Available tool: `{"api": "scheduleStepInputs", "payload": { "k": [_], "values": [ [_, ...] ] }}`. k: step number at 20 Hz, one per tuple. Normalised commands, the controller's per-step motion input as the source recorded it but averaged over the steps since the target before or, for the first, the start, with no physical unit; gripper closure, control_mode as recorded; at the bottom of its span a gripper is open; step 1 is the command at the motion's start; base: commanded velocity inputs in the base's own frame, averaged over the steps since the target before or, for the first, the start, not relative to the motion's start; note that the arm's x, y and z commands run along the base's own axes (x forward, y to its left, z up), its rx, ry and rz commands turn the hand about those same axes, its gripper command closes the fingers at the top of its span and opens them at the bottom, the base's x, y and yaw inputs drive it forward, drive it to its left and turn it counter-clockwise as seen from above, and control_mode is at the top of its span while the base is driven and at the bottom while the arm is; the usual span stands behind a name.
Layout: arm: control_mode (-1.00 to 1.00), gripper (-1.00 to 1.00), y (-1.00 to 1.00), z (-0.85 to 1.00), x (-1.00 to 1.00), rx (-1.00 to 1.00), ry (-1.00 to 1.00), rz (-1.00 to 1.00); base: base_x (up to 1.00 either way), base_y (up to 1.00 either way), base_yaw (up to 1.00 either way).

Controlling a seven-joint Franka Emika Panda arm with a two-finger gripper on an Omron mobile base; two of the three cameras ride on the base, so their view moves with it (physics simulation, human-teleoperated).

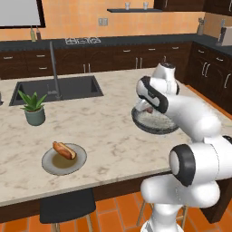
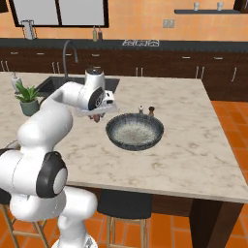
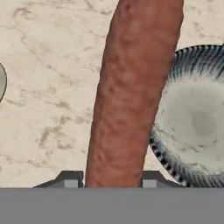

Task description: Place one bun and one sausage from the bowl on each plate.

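My gripper (image 2: 97, 115) hangs over the marble counter just left of the wide dark bowl (image 2: 134, 131), shut on a reddish-brown sausage (image 3: 131, 92). In the hand view the sausage runs up between the two finger tips (image 3: 71, 179), with the bowl (image 3: 197, 122) to its right and a sliver of the pale grey plate (image 3: 1, 81) at the left edge. The bowl's pale speckled floor looks bare. At the counter's near left, the olive-brown plate (image 1: 63, 161) carries a bun with no sausage. In the left base view my arm covers most of the gripper and part of the bowl (image 1: 154, 122).
A potted plant (image 1: 34, 108) stands beside the sink (image 1: 59, 88) and its faucet. Two small shakers (image 2: 146, 110) sit just behind the bowl. Stools stand under the counter's near edge. Dark cabinets line the back wall.
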Motion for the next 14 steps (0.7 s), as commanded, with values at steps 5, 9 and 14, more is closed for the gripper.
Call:
{"api": "scheduleStepInputs", "payload": {
  "k": [5, 9, 14],
  "values": [
    [-1.0, 1.0, 1.0, -0.04, -0.73, 0.0, -0.01, 0.27, 0.0, 0.0, 0.0],
    [-1.0, 1.0, 1.0, -0.04, -0.76, -0.03, 0.0, 0.26, 0.0, 0.0, 0.0],
    [-1.0, 1.0, 1.0, -0.02, -0.73, -0.07, 0.01, 0.23, 0.0, 0.0, 0.0]
  ]
}}
